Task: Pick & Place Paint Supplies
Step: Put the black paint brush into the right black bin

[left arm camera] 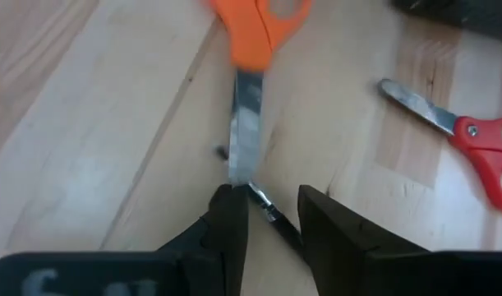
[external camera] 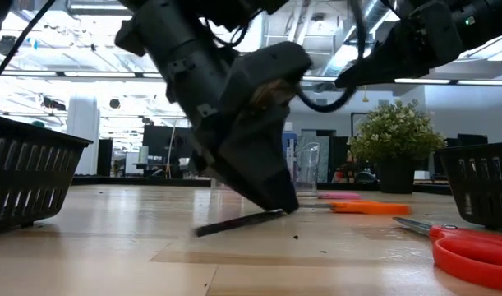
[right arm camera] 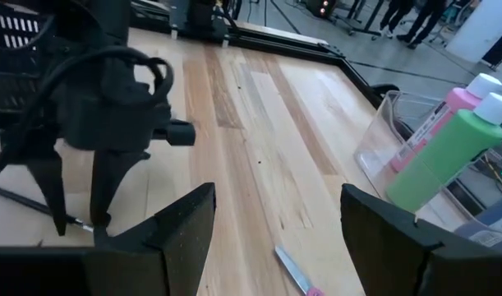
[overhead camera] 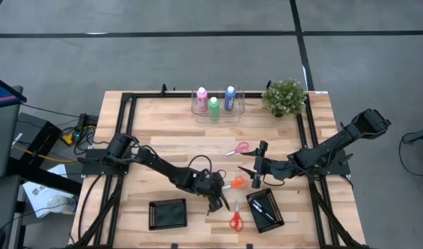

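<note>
Pale wood planks make up the counter [overhead camera: 163, 131] I am working over, framed by black rails. Going left to right from overhead, I see an empty black mesh basket [overhead camera: 167, 214] near the front edge, then my left gripper [overhead camera: 216, 203] tipped down onto the wood. Its fingers [left arm camera: 232, 226] stand narrow on either side of a thin dark brush [left arm camera: 271, 215] lying flat on the counter; I cannot tell whether they already pinch it. From table height the brush [external camera: 238, 222] lies under the gripper's tip.

Crowding that spot are the orange-handled scissors [overhead camera: 235, 184], whose blade tip reaches almost to the left fingers in the left wrist view, and the red-handled scissors [overhead camera: 235, 219] lying just beside, toward the front. Pink-handled scissors [overhead camera: 239, 149] lie farther back, mid-counter.

Next comes the second black basket [overhead camera: 266, 210], with brushes already inside. Above it hangs my right gripper [overhead camera: 253, 171], fingers spread wide and holding nothing.

At the back edge a clear tray [overhead camera: 218, 109] holds the pink bottle [overhead camera: 201, 97], the green bottle [overhead camera: 214, 106] and the blue bottle [overhead camera: 230, 97], all upright with white caps. The small potted plant [overhead camera: 284, 97] stands to their right.

I can read no labels or writing on anything.
</note>
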Available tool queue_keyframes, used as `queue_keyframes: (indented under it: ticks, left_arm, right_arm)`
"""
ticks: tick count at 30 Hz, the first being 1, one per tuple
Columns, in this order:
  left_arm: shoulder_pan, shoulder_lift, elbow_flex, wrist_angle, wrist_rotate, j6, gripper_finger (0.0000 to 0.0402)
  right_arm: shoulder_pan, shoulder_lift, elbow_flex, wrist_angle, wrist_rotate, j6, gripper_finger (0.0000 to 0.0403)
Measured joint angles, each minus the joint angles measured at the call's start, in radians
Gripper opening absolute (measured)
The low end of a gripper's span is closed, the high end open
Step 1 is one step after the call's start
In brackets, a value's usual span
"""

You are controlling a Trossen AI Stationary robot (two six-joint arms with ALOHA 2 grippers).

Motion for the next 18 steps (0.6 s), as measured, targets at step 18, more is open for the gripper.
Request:
queue_keyframes:
  ticks: [18]
  left_arm:
    - [0.025, 0.032, 0.034, -0.18, 0.001, 0.207, 0.001]
  right_arm:
    - [0.051, 0.0, 0.0, 0.003, 0.045, -0.015, 0.0243]
